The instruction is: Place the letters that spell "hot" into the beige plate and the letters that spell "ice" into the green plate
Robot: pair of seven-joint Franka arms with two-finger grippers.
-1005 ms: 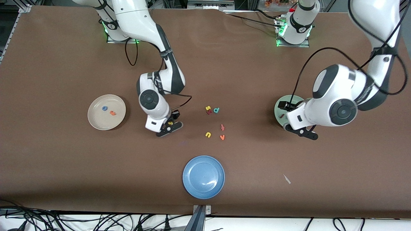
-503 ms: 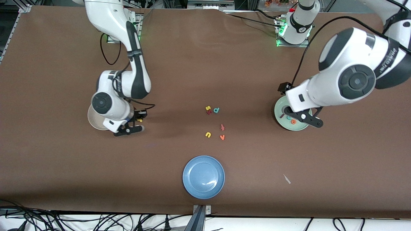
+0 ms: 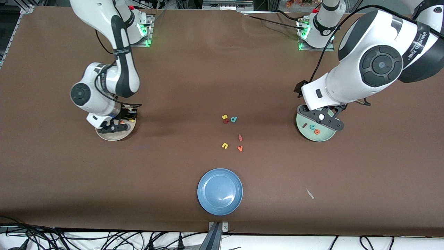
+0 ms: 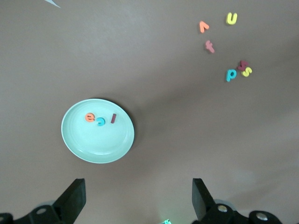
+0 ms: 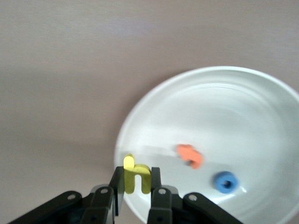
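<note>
My right gripper [image 3: 129, 121] is shut on the yellow h [image 5: 136, 177] and hangs over the rim of the beige plate [image 3: 114, 136]. On that plate [image 5: 224, 116] lie the orange t [image 5: 190, 155] and the blue o [image 5: 224, 182]. Above the green plate [image 3: 321, 136] my left gripper [image 3: 322, 118] is raised, its jaws wide open with nothing between them. In the left wrist view the green plate [image 4: 98, 140] holds the orange e [image 4: 89, 117], the teal c [image 4: 101, 121] and the dark red i [image 4: 113, 118].
Loose letters lie mid-table: a yellow s [image 3: 224, 117], a teal d [image 3: 234, 119], a reddish hooked letter [image 3: 240, 137], a yellow u [image 3: 225, 146] and an orange v [image 3: 239, 148]. A blue plate [image 3: 220, 191] sits nearer the front camera. A small white scrap [image 3: 309, 193] lies toward the left arm's end.
My right arm carried the yellow h from the table's middle to over the beige plate's rim. My left arm rose and drew back above the green plate, uncovering its letters.
</note>
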